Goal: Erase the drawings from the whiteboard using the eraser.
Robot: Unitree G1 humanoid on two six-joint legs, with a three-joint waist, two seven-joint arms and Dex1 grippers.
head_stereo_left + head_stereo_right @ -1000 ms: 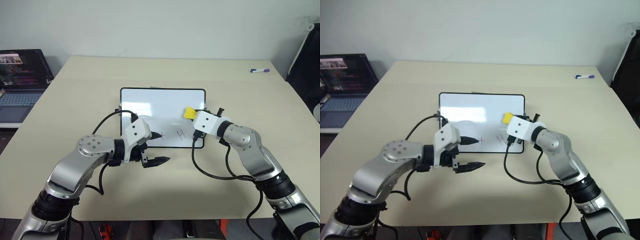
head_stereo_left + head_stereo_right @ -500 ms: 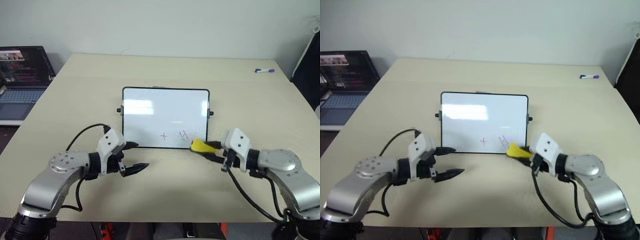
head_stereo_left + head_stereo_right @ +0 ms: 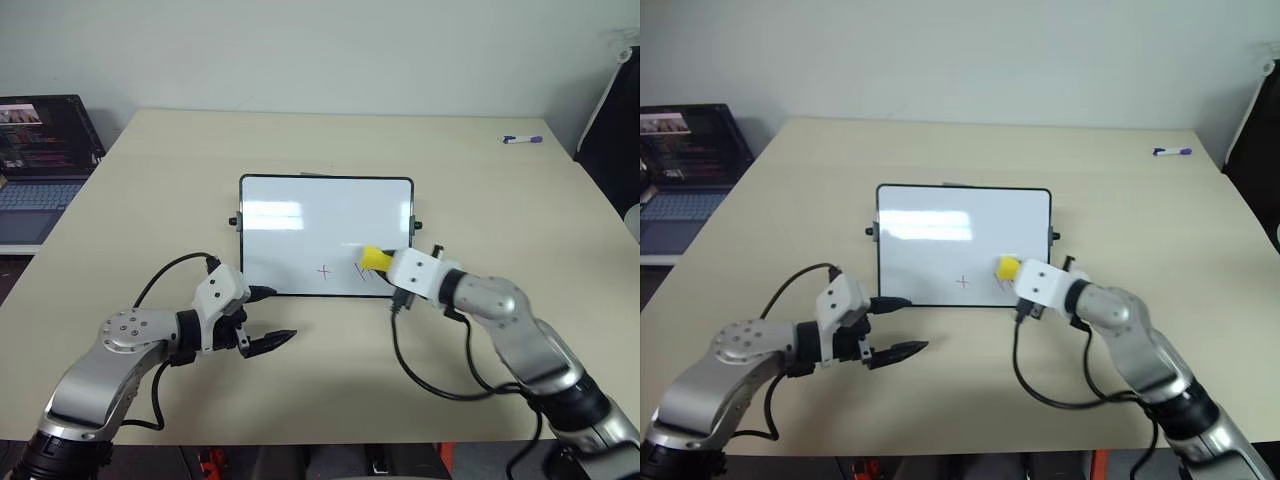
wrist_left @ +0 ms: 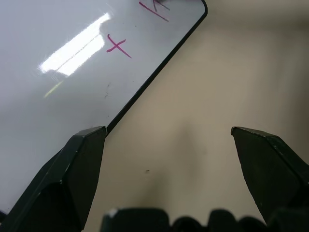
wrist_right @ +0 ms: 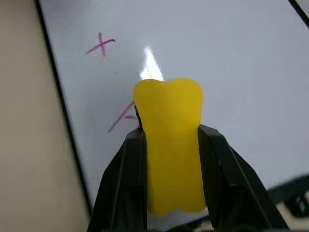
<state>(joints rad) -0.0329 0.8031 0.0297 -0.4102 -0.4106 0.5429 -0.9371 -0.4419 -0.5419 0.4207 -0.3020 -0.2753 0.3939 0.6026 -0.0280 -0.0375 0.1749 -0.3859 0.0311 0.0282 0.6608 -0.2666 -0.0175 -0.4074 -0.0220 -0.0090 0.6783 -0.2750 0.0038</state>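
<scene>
- My left gripper [image 3: 272,318] hung nearest of all, over bare table [image 3: 330,360] just short of the whiteboard's near left corner, its black fingers [image 4: 72,169] spread wide apart with nothing between them.
- My right gripper [image 5: 169,159] was clamped on the eraser [image 3: 375,258], which stuck out over the near right part of the whiteboard [image 3: 300,225].
- From the head views, the eraser covered only part of the mark beneath it; my right wrist view showed a pink stroke [image 5: 120,117] emerging just beside the yellow block. I could not tell whether the eraser touched the board.
- The plus sign [image 3: 323,271] sat on the board's near edge, left of the eraser; my left wrist view caught it too, along with the black frame running past one finger.
- Farther off, a laptop [image 3: 40,150] stood at the far left beside the table, and a marker pen [image 3: 520,139] lay near the far right corner.
</scene>
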